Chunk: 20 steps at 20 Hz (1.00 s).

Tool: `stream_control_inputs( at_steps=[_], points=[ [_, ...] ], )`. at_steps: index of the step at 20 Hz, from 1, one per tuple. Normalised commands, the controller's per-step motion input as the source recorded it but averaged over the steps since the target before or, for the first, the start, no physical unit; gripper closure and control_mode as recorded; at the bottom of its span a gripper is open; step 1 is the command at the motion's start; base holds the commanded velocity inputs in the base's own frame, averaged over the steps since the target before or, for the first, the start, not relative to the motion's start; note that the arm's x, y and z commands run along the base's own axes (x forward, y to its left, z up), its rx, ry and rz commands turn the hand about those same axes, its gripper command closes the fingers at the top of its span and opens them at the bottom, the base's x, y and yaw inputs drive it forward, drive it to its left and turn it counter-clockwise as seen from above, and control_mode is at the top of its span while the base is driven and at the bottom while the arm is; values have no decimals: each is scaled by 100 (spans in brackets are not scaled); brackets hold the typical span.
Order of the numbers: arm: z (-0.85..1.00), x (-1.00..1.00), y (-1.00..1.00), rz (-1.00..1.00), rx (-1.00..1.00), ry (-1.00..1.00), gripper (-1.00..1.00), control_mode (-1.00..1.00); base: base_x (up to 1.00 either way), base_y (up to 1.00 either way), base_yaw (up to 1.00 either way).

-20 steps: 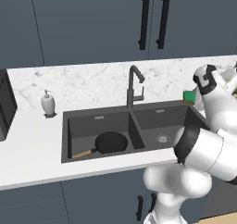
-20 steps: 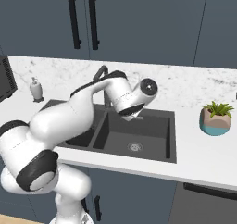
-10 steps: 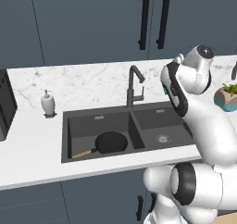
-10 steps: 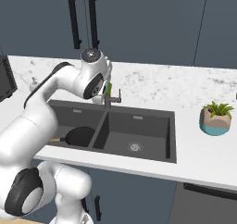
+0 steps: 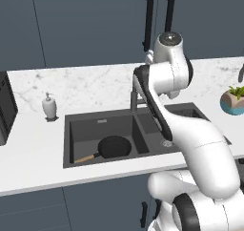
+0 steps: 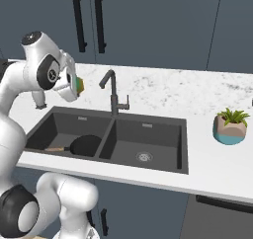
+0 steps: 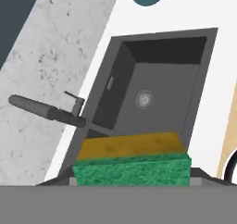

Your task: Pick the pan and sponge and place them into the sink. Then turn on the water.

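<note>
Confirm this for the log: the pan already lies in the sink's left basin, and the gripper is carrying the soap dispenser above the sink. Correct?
Not quite. The pan does lie in the left basin of the sink, but the gripper holds the sponge, green and yellow, as the hand view shows. The soap dispenser stands on the counter.

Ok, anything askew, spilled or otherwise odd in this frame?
Nothing stands out. The pan lies flat in the sink's left basin, the sponge is held in the gripper above the sink, and the faucet, soap dispenser and potted plant stand upright. No water is visible.
</note>
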Motion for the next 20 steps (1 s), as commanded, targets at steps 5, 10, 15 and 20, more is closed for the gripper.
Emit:
stream_control_inputs(
  at_steps=[5, 10, 15, 20],
  points=[
    [-4, -46, 80, 35, -23, 13, 100, -100, 0, 0, 0],
    [-42, -3, 39, 33, -15, 9, 100, -100, 0, 0, 0],
    [-87, 12, 7, 22, -14, -15, 100, -100, 0, 0, 0],
    [-90, 32, 0, 19, 0, -12, 100, -100, 0, 0, 0]
  ],
)
